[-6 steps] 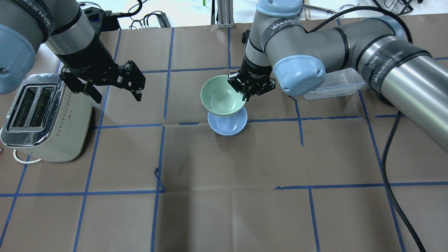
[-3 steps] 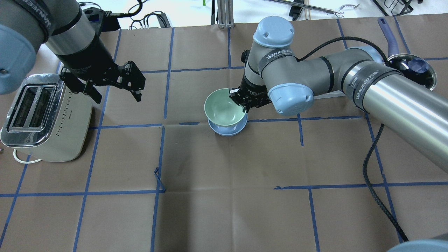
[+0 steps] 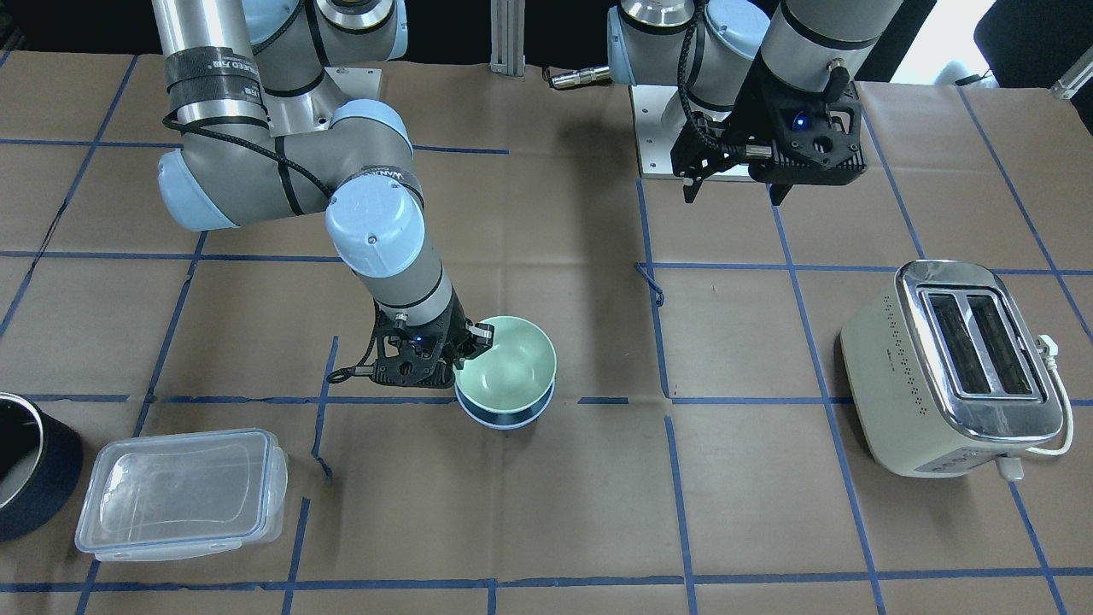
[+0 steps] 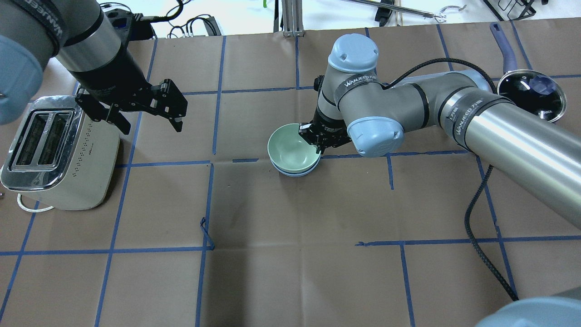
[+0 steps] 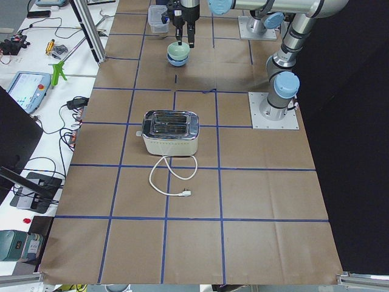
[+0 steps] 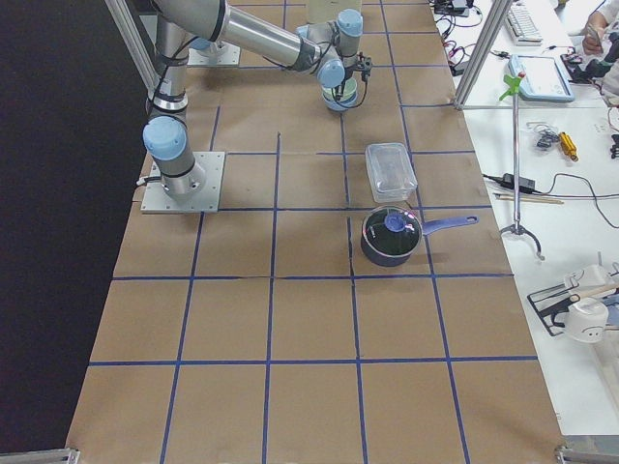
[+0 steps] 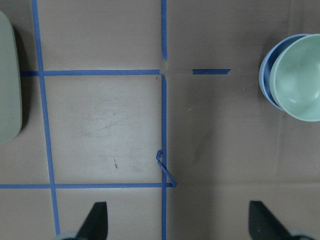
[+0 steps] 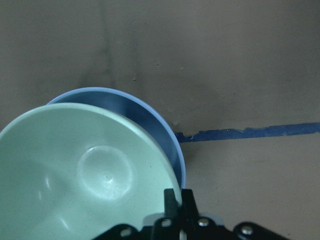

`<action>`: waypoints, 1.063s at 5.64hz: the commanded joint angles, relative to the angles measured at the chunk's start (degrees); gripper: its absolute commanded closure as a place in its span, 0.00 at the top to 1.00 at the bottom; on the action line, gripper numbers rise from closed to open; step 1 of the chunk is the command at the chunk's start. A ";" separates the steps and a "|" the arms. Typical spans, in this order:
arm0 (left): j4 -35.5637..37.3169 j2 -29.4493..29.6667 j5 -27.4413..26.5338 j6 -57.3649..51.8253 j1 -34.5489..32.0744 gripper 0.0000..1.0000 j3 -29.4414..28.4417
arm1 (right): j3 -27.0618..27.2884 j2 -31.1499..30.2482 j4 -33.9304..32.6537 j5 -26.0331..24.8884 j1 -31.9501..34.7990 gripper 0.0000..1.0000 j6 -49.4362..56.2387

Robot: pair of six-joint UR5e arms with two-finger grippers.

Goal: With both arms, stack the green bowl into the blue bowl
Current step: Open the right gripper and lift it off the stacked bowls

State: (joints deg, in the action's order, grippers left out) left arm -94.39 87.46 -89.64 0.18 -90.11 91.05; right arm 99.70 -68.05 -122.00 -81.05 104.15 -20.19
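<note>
My right gripper (image 4: 317, 144), clamped on the green bowl (image 4: 290, 150) rim, has lowered over the last second. The bowl now sits inside the blue bowl (image 4: 295, 173) at frame centre. Release is probably next. My left gripper (image 4: 152, 123) hangs open and empty, upper left.

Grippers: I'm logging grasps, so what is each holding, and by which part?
The right gripper pinches the green bowl by its rim, on the side facing its arm. The left gripper is open and holds nothing.
</note>
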 commanded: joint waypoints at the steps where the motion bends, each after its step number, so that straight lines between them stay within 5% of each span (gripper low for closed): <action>1: 0.09 0.51 -0.01 0.00 0.02 0.98 0.01 | -0.64 0.38 0.01 0.10 -0.17 1.00 -0.11; 3: 0.09 0.43 -0.01 0.00 0.02 0.98 0.01 | -5.63 -0.67 2.36 -0.07 -1.05 1.00 -0.20; 6: 0.00 0.52 -0.01 0.00 0.02 0.98 0.01 | -13.30 -9.34 26.91 -2.77 -4.21 1.00 1.28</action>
State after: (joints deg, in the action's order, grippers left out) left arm -94.39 87.93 -89.65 0.18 -90.09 91.06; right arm 87.88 -73.72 -102.68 -82.08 100.97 -19.78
